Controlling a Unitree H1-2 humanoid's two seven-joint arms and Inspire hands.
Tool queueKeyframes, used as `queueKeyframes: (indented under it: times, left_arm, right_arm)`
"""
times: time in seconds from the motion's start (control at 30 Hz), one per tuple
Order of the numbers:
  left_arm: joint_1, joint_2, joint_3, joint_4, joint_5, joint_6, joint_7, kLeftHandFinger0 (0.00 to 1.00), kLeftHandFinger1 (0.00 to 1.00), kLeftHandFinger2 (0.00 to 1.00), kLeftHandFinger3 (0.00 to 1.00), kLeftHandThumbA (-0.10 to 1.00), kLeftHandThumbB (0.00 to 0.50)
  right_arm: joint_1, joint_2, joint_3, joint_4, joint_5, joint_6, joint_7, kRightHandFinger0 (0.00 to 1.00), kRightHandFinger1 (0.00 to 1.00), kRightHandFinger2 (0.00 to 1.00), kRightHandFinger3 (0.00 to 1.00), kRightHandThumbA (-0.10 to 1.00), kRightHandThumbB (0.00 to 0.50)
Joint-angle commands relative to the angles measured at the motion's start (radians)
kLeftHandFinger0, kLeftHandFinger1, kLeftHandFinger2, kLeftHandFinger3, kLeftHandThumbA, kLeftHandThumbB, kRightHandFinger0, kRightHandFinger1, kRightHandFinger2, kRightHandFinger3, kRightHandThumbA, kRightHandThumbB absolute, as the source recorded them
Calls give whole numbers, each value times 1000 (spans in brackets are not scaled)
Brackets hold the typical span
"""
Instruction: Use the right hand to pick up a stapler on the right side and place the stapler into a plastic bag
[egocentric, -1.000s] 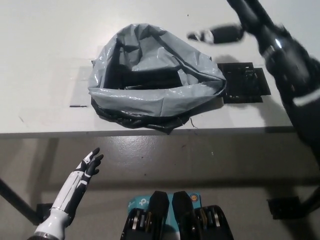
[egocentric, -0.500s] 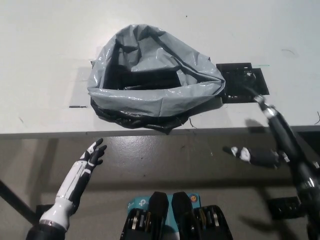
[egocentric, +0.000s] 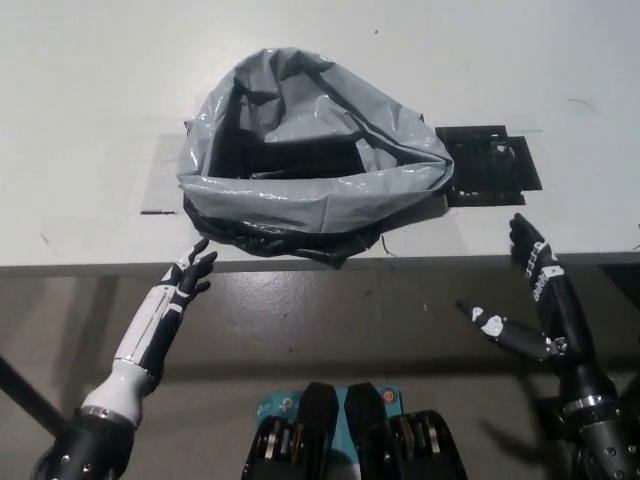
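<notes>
One gray plastic bag (egocentric: 310, 190) is lying open on the table (egocentric: 90, 120). In front of it, two hands are hovering empty and spread open: white left hand (egocentric: 185, 278), black right hand (egocentric: 548, 300).

Plastic bag (egocentric: 330, 205) on table (egocentric: 90, 100), panel (egocentric: 495, 165) just right

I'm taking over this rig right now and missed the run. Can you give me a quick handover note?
Left hand: open, empty, raised just in front of the table.
Right hand: open, empty, at the right, off the table.
Plastic bag: grey, mouth open, on the table near the front edge.
Stapler: not visible anywhere; the bag's dark inside may hide it, cannot tell.
Left: look into the bag to confirm the stapler before calling it done.
</notes>
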Motion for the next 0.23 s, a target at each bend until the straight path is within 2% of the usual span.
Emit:
queueKeyframes:
  times: [0.0, 0.2]
  left_arm:
    - [-7, 9, 6, -17, -14, -48, -10, 1000, 1000, 1000, 1000, 1000, 0]
    - [53, 3, 0, -39, -17, -45, -11, 1000, 1000, 1000, 1000, 1000, 0]
  right_arm:
    - [-14, -10, 1, 19, 45, -70, 31, 1000, 1000, 1000, 1000, 849, 305]
    - [43, -8, 16, 11, 38, -79, 45, 1000, 1000, 1000, 1000, 828, 320]
